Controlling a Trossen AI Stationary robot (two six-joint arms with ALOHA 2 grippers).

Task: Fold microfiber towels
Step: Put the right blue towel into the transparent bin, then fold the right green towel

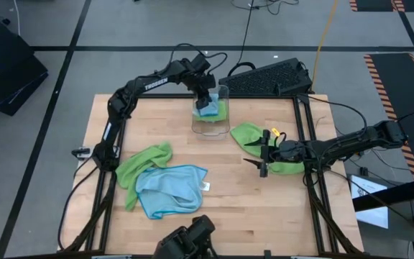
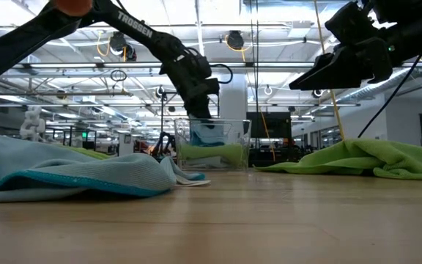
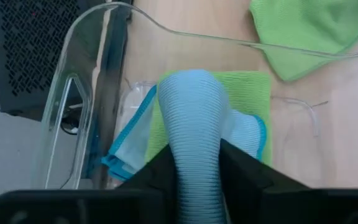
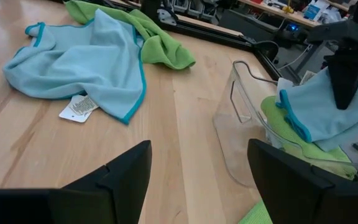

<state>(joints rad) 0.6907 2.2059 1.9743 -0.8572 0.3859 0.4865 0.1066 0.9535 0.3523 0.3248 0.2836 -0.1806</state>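
Observation:
A clear plastic bin (image 1: pixel 210 119) stands at the table's far middle. In it, a folded lime green towel (image 3: pixel 247 93) lies under a light blue towel (image 3: pixel 194 118). My left gripper (image 3: pixel 194 171) reaches down into the bin, shut on that blue towel. Near the table's left, a loose light blue towel (image 1: pixel 169 188) with a white tag lies partly over a crumpled green towel (image 1: pixel 144 160). Another green towel (image 1: pixel 250 135) lies at the right. My right gripper (image 1: pixel 259 162) hovers open above its near edge, holding nothing. My left gripper pinches a raised hump of the light blue towel (image 3: pixel 194 152) between its two fingers (image 3: pixel 160 171). The fingers slant down from above into the bin. Below them the towel spreads out, and its lower part (image 4: pixel 316 127) rests on the green towel in the bin.
A black perforated box (image 1: pixel 264 78) sits just past the bin at the table's far edge. A black object reaches in over the near edge. Bare wood (image 1: pixel 243 201) lies between the loose towels and the right arm.

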